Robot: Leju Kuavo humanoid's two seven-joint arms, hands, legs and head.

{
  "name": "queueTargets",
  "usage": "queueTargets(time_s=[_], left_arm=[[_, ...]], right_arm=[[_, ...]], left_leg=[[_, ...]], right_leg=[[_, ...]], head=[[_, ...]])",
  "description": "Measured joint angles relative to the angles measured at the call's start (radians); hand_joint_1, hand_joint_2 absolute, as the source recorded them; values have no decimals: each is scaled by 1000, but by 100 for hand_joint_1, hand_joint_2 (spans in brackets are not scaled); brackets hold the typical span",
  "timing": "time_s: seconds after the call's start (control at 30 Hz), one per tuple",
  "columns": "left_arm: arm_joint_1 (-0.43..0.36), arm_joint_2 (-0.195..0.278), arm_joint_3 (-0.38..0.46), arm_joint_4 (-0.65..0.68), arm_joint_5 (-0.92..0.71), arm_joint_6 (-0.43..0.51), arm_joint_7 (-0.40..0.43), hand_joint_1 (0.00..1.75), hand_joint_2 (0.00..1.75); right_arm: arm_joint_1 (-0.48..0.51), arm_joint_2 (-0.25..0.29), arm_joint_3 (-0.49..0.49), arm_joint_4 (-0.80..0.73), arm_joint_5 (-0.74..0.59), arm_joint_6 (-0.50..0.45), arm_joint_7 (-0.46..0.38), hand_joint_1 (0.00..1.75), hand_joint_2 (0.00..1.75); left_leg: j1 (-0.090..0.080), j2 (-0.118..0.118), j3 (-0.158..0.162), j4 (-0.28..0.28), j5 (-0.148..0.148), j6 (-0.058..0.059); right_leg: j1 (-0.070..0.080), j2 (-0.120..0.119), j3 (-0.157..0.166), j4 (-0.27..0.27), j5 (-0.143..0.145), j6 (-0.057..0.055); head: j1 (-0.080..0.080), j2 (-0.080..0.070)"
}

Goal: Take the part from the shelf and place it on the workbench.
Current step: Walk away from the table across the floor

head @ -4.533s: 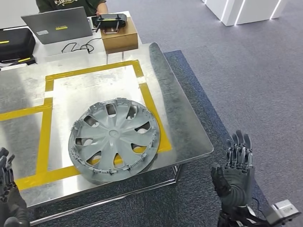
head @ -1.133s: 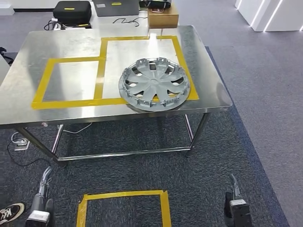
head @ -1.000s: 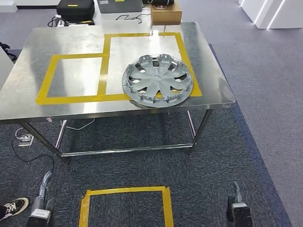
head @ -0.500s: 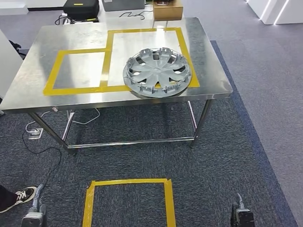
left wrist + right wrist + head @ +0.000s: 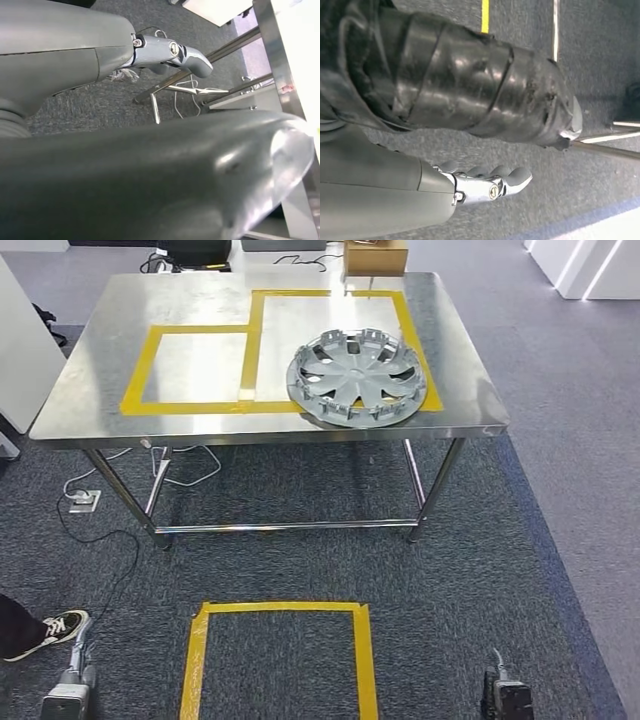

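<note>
The part, a grey hubcap (image 5: 356, 377), lies flat on the steel workbench (image 5: 98, 380). It sits over the near right corner of the right yellow-taped square, close to the front edge. I stand well back from the bench, and both arms hang at my sides. My left hand (image 5: 166, 50) holds nothing, its fingers stretched out above the carpet. My right hand (image 5: 482, 186) is likewise empty with fingers extended. The head view catches both at its bottom edge, the left hand (image 5: 75, 670) and the right hand (image 5: 498, 675).
A yellow tape square (image 5: 198, 660) marks the carpet just in front of me. A person's shoe (image 5: 59, 625) is at the near left. Cables and a power strip (image 5: 83, 502) lie under the bench. A white cabinet (image 5: 23, 340) stands at left, a cardboard box (image 5: 375, 255) behind the bench.
The camera has backed away from the bench and the view has shifted. My hands, raised beside the bench edge 4.5 s ago, now hang low. The hubcap keeps its place on the bench.
</note>
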Motion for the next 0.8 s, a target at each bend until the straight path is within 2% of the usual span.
queueTargets(time_s=[0.03,0.07,0.1,0.13,0.17,0.2,0.27,0.3,0.33,0.37,0.43,0.47,0.5,0.53,0.57,0.63,0.67,0.7,0.77,0.8], left_arm=[[2,-1,-4,-5,2,0,0,0,0],[4,-1,-8,-9,5,0,0,0,0],[6,-2,-11,-14,7,-1,0,0,0],[7,-3,-14,-18,8,-2,0,0,0],[7,-4,-16,-22,10,-3,0,0,0],[8,-5,-18,-25,12,-3,0,0,0],[10,-6,-19,-30,14,-3,0,0,0],[12,-7,-20,-32,15,-3,0,0,0],[14,-7,-20,-34,16,-3,0,0,0],[15,-7,-19,-35,17,-4,0,0,0],[16,-7,-19,-35,19,-5,0,0,0],[17,-7,-20,-35,19,-5,0,0,0],[17,-7,-20,-35,20,-6,0,0,0],[18,-7,-20,-35,20,-7,0,0,0],[18,-7,-20,-35,20,-8,0,0,0],[17,-7,-22,-35,19,-10,0,0,0],[16,-7,-24,-35,19,-11,0,0,0],[16,-7,-25,-35,19,-13,0,0,0],[16,-7,-29,-35,20,-17,0,0,0],[16,-7,-31,-35,21,-19,0,0,0]], right_arm=[[0,1,0,-1,0,1,0,0,0],[-1,2,-1,-2,-1,2,0,0,0],[-3,3,-1,-3,-1,2,1,0,0],[-6,3,-1,-5,-2,2,1,0,0],[-9,4,-1,-7,-2,2,1,0,0],[-10,6,-2,-9,-3,1,1,0,0],[-11,9,-3,-10,-3,0,2,0,0],[-12,11,-4,-10,-3,-1,2,0,0],[-13,13,-6,-10,-4,-1,2,0,0],[-15,15,-7,-10,-4,-1,2,0,0],[-14,17,-9,-10,-4,-1,2,0,0],[-14,19,-10,-10,-4,0,2,0,0],[-14,20,-11,-10,-4,0,2,0,0],[-14,22,-11,-10,-5,0,2,0,0],[-15,24,-12,-10,-7,0,2,0,0],[-15,29,-13,-12,-14,3,2,0,0],[-16,31,-14,-13,-19,5,2,0,0],[-16,33,-14,-14,-23,8,2,0,0],[-16,37,-14,-16,-28,11,2,0,0],[-16,38,-14,-17,-29,12,1,0,0]], left_leg=[[-2,-1,-8,0,7,-1],[-3,-2,-14,0,14,-3],[-5,-3,-19,0,20,-6],[-6,-4,-24,1,27,-10],[-6,-4,-27,1,34,-15],[-6,-4,-30,0,42,-21],[-4,-5,-34,-1,51,-34],[-3,-5,-40,9,37,-40],[-3,-5,-50,38,6,-45],[-1,-5,-66,89,-41,-49],[2,-4,-100,223,-127,-58],[3,-4,-105,271,-144,-61],[3,-4,-95,284,-141,-63],[3,-4,-67,258,-120,-63],[4,-3,-22,196,-93,-61],[1,-3,64,60,-70,-52],[0,-3,85,19,-69,-46],[-2,-3,90,4,-73,-40],[-2,-2,78,0,-60,-27],[-1,-1,72,-2,-52,-19]], right_leg=[[1,1,36,-42,27,-4],[2,3,88,-115,58,-11],[4,5,143,-199,76,-18],[6,7,188,-271,85,-23],[9,9,215,-316,86,-26],[11,9,225,-337,84,-26],[11,6,214,-344,99,-33],[9,3,206,-348,108,-41],[6,0,197,-351,118,-50],[5,-3,190,-351,127,-56],[6,-8,167,-341,141,-60],[7,-10,152,-333,148,-60],[7,-12,137,-325,153,-59],[7,-13,122,-315,157,-58],[7,-14,108,-305,160,-55],[9,-14,84,-288,166,-47],[10,-14,78,-282,171,-42],[11,-14,74,-280,176,-36],[10,-13,70,-280,185,-24],[9,-10,62,-274,175,-17]], head=[[0,0],[0,0],[0,0],[0,0],[0,0],[0,0],[2,0],[1,0],[-2,0],[-6,0],[-14,0],[-16,0],[-16,0],[-16,0],[-16,0],[-16,0],[-16,0],[-16,0],[-17,0],[-17,0]])
